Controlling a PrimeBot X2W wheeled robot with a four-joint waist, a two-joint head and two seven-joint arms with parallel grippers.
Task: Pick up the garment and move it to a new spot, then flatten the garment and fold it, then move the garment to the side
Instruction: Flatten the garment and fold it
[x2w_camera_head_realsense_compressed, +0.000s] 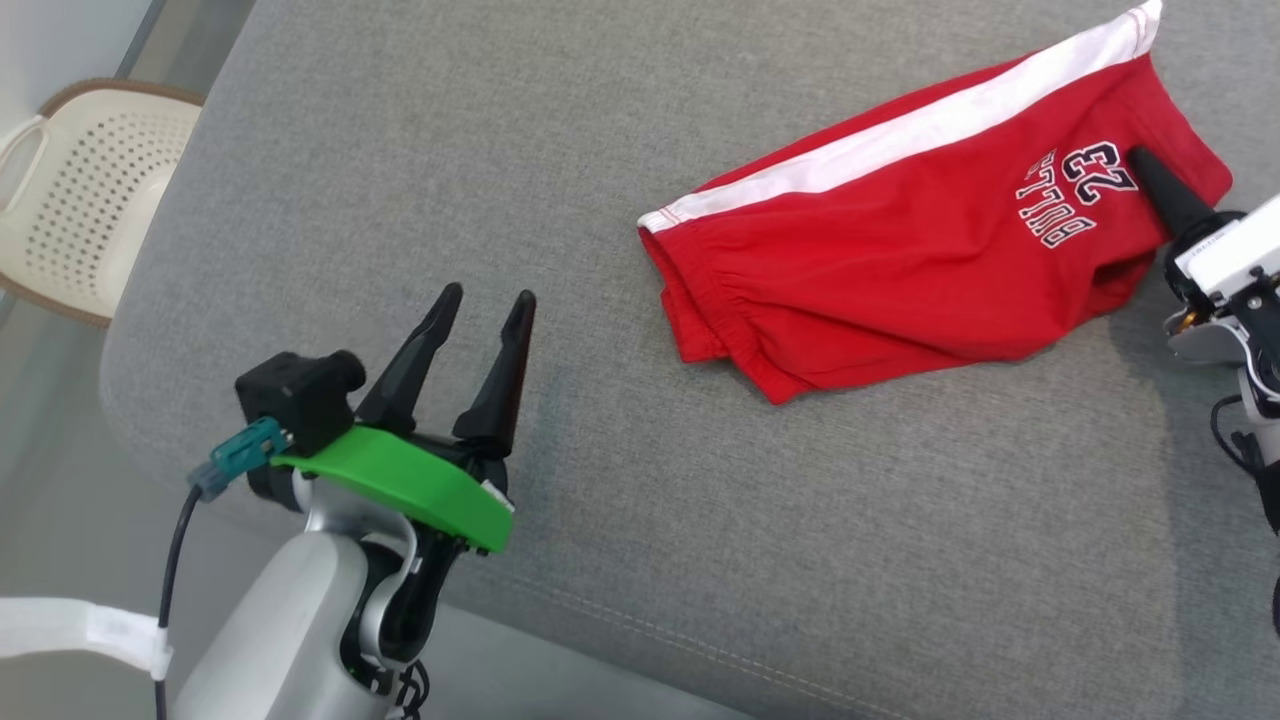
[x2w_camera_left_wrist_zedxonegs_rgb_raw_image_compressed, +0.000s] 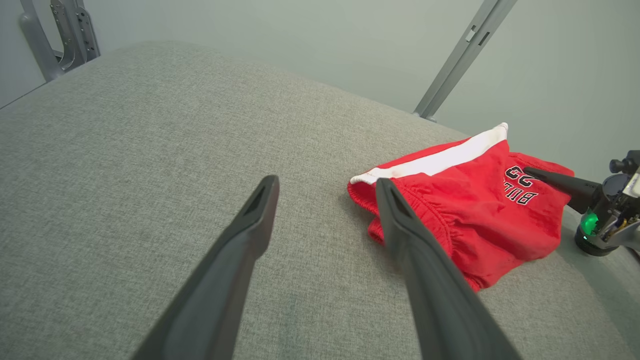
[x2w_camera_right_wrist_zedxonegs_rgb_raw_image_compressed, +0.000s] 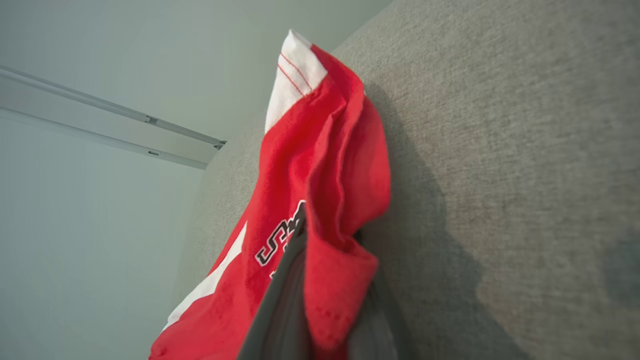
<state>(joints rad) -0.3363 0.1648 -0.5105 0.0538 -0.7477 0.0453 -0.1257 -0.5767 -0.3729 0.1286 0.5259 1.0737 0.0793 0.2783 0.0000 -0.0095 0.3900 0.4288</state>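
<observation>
Grey cushion (x2w_camera_head_realsense_compressed: 600, 550) | red shorts (x2w_camera_head_realsense_compressed: 900, 260) pinched in right gripper (x2w_camera_head_realsense_compressed: 1148, 165) | left gripper (x2w_camera_head_realsense_compressed: 488, 295) wide, well apart

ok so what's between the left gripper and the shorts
Nothing but bare grey cushion. In the head view that stretch lies between the left gripper and the near end of the red shorts, with no other object on it. The left wrist view shows the same.

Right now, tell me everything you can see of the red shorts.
The red shorts lie folded lengthwise on the grey cushion, soft jersey-like cloth with a white side stripe, gathered elastic waistband toward the robot's left and a BULLS 23 print. The right hand pinches a fold at the leg end beside the print.
</observation>
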